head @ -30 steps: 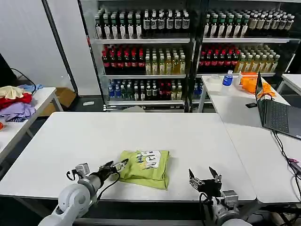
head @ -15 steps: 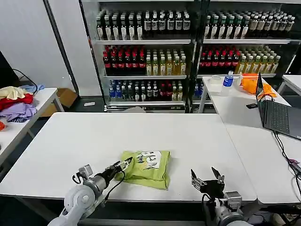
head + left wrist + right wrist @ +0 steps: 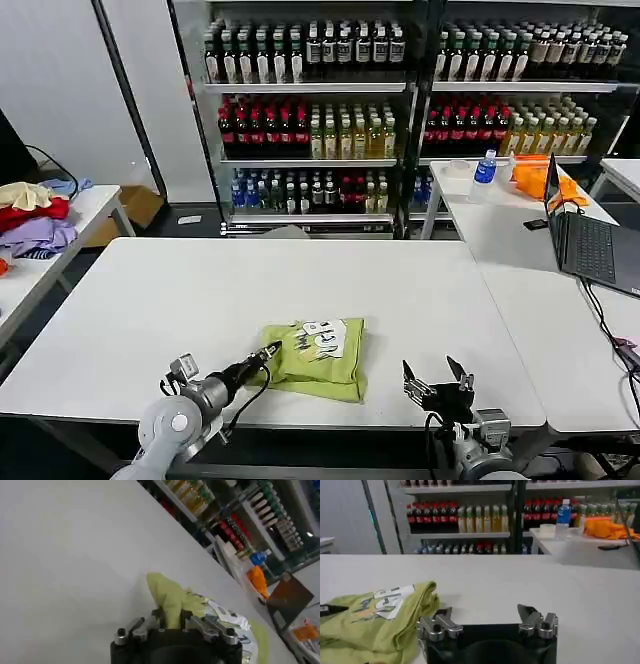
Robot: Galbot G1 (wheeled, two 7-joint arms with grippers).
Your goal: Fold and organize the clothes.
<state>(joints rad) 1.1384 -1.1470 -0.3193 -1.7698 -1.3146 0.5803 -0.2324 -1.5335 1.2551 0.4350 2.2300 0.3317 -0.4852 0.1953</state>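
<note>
Lime T-shirt (image 3: 318, 357) bunched near desk (image 3: 200, 290) front edge, corner pinched in closed left end effector (image 3: 268, 353) for likely folding; right end effector (image 3: 437, 379) open, empty, parked beside.

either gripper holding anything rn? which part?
Left gripper pinches the near left edge of the folded lime yellow-green fabric T-shirt. Right gripper is open and holds nothing.
</note>
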